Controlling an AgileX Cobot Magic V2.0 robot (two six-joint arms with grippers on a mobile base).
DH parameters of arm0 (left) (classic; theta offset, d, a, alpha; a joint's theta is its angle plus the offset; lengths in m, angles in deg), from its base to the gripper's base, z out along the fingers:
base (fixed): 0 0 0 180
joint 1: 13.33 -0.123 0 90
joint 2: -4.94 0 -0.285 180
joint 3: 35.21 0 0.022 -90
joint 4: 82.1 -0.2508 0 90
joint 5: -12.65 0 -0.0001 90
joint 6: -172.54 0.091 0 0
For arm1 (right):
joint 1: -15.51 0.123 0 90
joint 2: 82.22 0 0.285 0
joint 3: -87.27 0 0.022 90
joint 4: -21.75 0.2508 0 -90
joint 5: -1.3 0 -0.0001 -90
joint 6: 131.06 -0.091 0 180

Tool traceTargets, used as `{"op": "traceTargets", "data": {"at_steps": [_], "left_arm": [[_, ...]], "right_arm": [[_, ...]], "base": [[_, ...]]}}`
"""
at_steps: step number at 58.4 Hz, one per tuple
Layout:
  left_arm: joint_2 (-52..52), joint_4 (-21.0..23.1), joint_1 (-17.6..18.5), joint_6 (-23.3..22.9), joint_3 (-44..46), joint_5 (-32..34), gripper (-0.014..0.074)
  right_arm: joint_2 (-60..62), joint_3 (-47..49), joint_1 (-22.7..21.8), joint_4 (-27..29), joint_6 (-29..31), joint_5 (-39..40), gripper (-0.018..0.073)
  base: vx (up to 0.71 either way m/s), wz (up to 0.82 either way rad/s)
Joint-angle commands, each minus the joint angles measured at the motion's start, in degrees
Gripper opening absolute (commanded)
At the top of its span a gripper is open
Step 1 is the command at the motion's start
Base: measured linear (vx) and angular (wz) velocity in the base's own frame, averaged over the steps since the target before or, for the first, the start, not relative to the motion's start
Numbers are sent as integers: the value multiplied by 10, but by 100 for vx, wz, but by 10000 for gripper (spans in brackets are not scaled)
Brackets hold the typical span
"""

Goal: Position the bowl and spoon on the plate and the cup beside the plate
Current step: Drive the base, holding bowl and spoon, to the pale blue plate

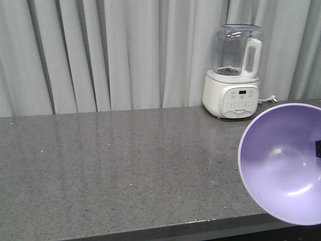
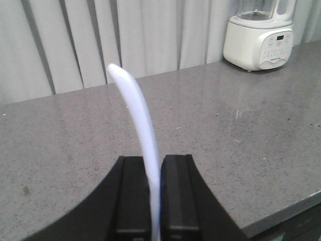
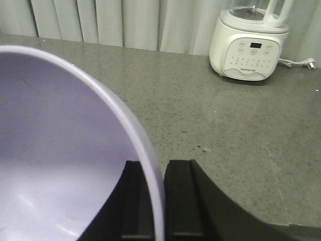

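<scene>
Left wrist alone shows left fingers (image 2: 133, 201) pinching the spoon (image 2: 138, 115); right wrist, right fingers (image 3: 183, 201) clamping the bowl (image 3: 60, 150)

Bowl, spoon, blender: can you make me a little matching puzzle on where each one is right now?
Things:
1. lavender bowl
2. white spoon
3. blender

Places:
A. standing at the back of the grey counter, touched by no hand
B. rim pinched in the right hand
C. pinched in the left hand, sticking up from it

Pairs: 1-B, 2-C, 3-A.
</scene>
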Motion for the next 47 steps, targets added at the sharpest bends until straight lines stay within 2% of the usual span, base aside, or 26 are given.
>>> {"op": "traceTargets", "data": {"at_steps": [1, 21, 47], "left_arm": [[-2, 18, 2, 0, 16, 38, 0], [-2, 18, 2, 0, 16, 38, 0], [-2, 18, 2, 0, 16, 38, 0]], "right_arm": [[5, 17, 0, -3, 0, 50, -9], [5, 17, 0, -3, 0, 50, -9], [5, 17, 0, -3, 0, 50, -9]], "base": [[-5, -32], [-3, -38], [6, -59]]}}
